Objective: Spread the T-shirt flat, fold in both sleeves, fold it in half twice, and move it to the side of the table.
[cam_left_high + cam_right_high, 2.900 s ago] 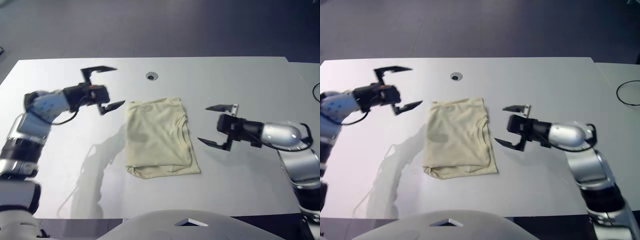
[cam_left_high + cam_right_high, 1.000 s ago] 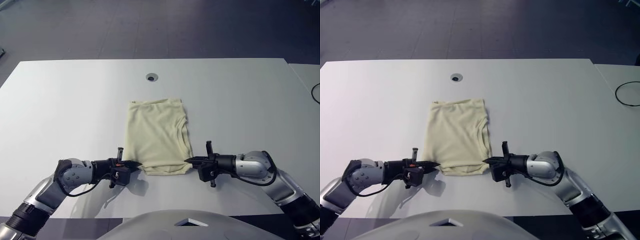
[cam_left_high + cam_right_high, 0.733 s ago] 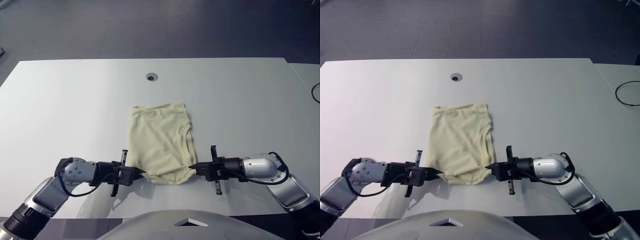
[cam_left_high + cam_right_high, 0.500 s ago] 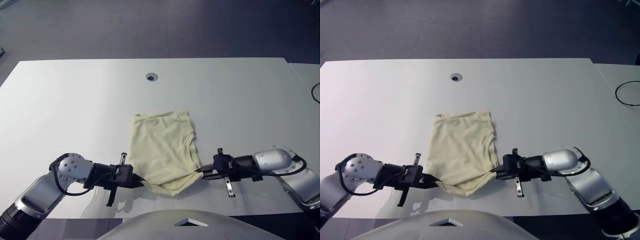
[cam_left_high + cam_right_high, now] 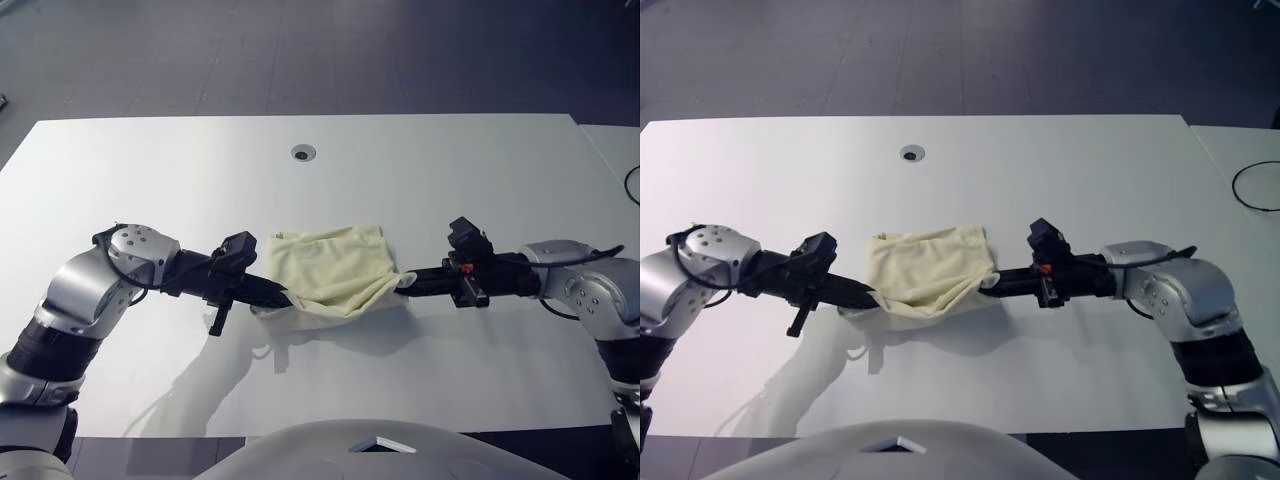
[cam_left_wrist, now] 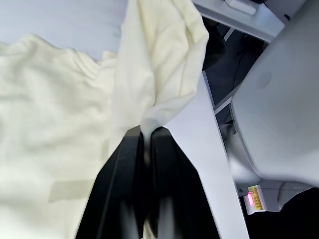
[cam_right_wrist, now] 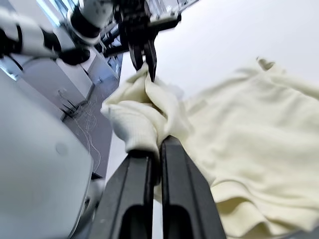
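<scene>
I have both tools pinched shut on the shirt [image 5: 330, 262], one on each near corner. The left tool [image 5: 280, 297] grips a bunched corner and the right tool [image 5: 404, 283] grips the opposite one. Each wrist view shows the fingers tight together with cloth squeezed between them.

The shirt spans the gap between the two tools. Its near edge is raised off the desk [image 5: 470, 170] and sags a little midway, while the far edge, just beyond the tools, looks to rest on the surface.

I hold two corners at once so the edge stays level and the layers don't slide apart. The shirt is already narrow, so I judge this to be one of the half folds, with the raised edge to be laid over the far one. The sag means I should keep the tools well apart, or the fold will wrinkle.
</scene>
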`<action>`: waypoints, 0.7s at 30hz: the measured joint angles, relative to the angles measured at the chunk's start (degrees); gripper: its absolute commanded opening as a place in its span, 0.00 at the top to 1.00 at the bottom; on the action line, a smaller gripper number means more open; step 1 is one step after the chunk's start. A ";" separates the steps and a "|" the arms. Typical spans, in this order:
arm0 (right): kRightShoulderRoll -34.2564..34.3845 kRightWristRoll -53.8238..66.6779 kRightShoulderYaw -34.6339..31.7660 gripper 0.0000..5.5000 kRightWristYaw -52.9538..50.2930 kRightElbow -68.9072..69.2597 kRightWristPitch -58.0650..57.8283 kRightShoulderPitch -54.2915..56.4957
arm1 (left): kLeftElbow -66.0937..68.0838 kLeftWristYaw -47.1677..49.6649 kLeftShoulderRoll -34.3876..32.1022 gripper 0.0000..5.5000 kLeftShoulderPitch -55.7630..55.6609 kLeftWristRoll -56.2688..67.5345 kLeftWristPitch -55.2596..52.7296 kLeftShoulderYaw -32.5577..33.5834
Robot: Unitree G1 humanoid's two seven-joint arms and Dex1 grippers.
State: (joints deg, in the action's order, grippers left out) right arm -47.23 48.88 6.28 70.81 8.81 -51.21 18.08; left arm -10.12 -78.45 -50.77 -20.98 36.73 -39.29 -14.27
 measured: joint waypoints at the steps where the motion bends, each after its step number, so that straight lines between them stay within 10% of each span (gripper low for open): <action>1: 0.51 -0.19 0.17 1.00 0.21 -1.71 -0.35 1.29 | 2.09 -0.74 0.87 1.00 -1.99 -0.70 0.00 -0.59; 21: 16.98 -24.20 6.74 1.00 4.27 -50.37 14.02 23.50 | 47.83 -5.79 17.49 1.00 -23.18 -21.19 18.79 -4.46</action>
State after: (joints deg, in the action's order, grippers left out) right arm -30.25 24.67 13.02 75.09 -41.56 -37.19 41.58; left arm 37.71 -84.24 -33.28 -44.16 15.53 -20.51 -18.73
